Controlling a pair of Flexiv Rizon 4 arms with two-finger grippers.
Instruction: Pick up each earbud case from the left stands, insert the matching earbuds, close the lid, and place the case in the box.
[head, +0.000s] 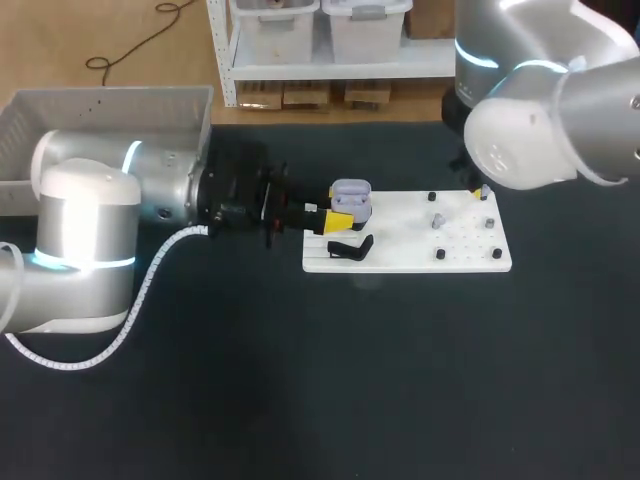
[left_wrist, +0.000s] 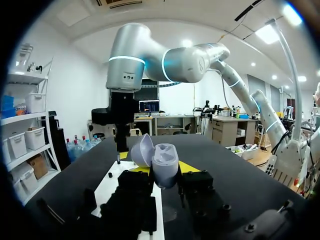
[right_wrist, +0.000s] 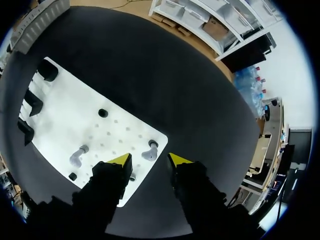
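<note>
My left gripper (head: 343, 213) is shut on a lavender earbud case (head: 351, 198) and holds it over the left end of the white board (head: 400, 258). In the left wrist view the case (left_wrist: 165, 162) sits between the fingers with its lid (left_wrist: 142, 149) swung open. My right gripper (head: 484, 192) hangs over the board's far right corner. Its yellow-tipped fingers (right_wrist: 120, 160) stand apart, with a grey earbud (right_wrist: 149, 151) just ahead between them, untouched. A second grey earbud (right_wrist: 77, 157) lies beside it; in the head view it shows near the board's middle (head: 437, 220).
A black stand (head: 351, 248) sits at the board's left end, and several black stands (right_wrist: 33, 102) line that edge in the right wrist view. Small black pegs (head: 440, 254) dot the board. A grey box (head: 110, 96) sits at the table's far left.
</note>
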